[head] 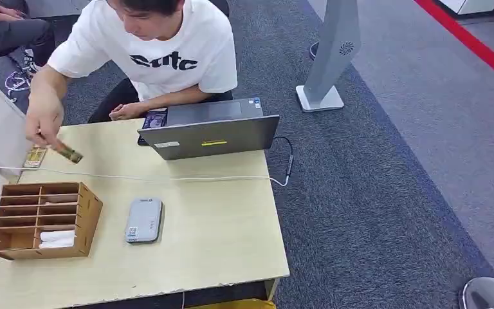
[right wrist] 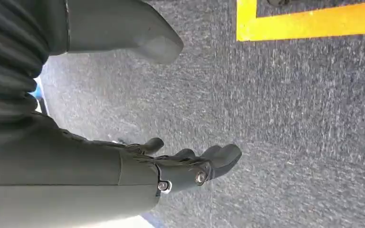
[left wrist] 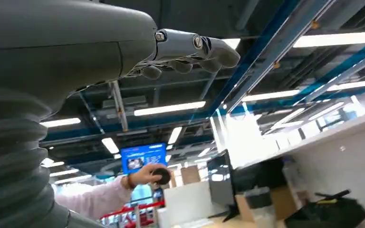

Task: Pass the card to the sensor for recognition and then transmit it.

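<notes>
A person in a white T-shirt sits behind the table and holds a card (head: 69, 153) in a hand above the table's far left. Another card (head: 35, 156) lies flat just beside it. The grey card sensor (head: 144, 219) lies flat near the middle of the table (head: 219, 238). My left hand (left wrist: 190, 54) points up toward the ceiling, fingers apart and holding nothing. My right hand (right wrist: 190, 164) hangs over the grey carpet, fingers apart and also holding nothing.
A wooden slotted box (head: 45, 219) stands at the table's left, with white items in its lower slots. An open laptop (head: 209, 132) sits at the far edge, and a white cable (head: 167, 177) runs across the table. A white stand (head: 331, 58) rises from the carpet at the right.
</notes>
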